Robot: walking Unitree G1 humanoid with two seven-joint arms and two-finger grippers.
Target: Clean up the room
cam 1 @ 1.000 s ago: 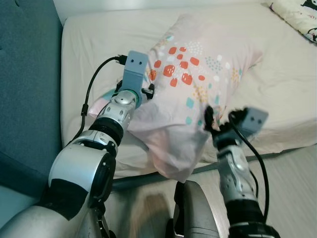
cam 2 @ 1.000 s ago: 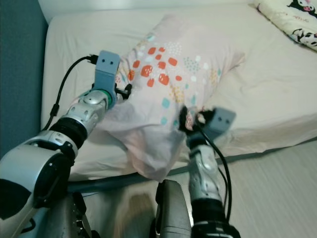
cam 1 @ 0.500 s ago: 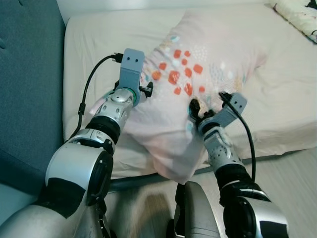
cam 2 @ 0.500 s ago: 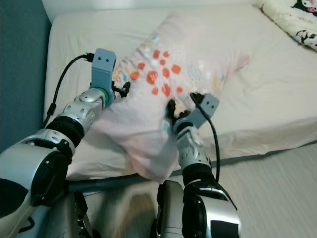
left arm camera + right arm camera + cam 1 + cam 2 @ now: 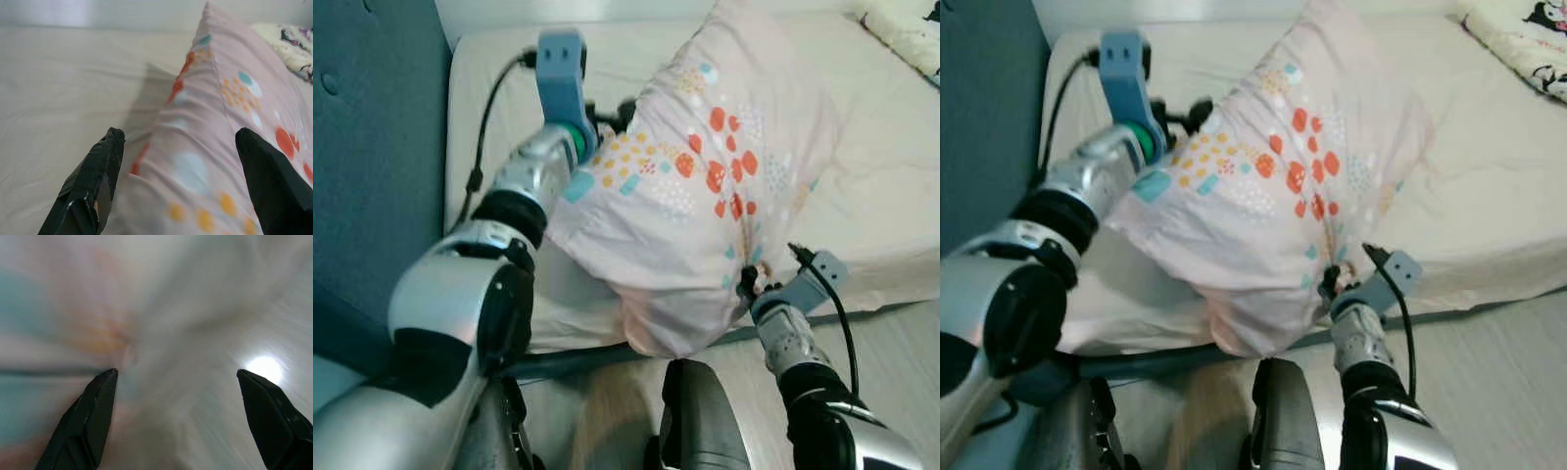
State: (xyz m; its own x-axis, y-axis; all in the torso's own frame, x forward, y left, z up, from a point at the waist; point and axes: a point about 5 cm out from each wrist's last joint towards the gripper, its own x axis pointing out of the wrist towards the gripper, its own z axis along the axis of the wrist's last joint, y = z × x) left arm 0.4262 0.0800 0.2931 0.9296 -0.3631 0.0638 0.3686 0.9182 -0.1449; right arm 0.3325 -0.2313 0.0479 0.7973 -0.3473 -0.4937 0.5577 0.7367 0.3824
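Left gripper (image 5: 178, 161): fingers spread wide, straddling the upper edge of the pillow (image 5: 705, 186). The pillow stands tilted on the bed (image 5: 891, 196), overhanging its near edge. Right gripper (image 5: 178, 382): fingers wide apart at the pillow's lower corner, gripping nothing.
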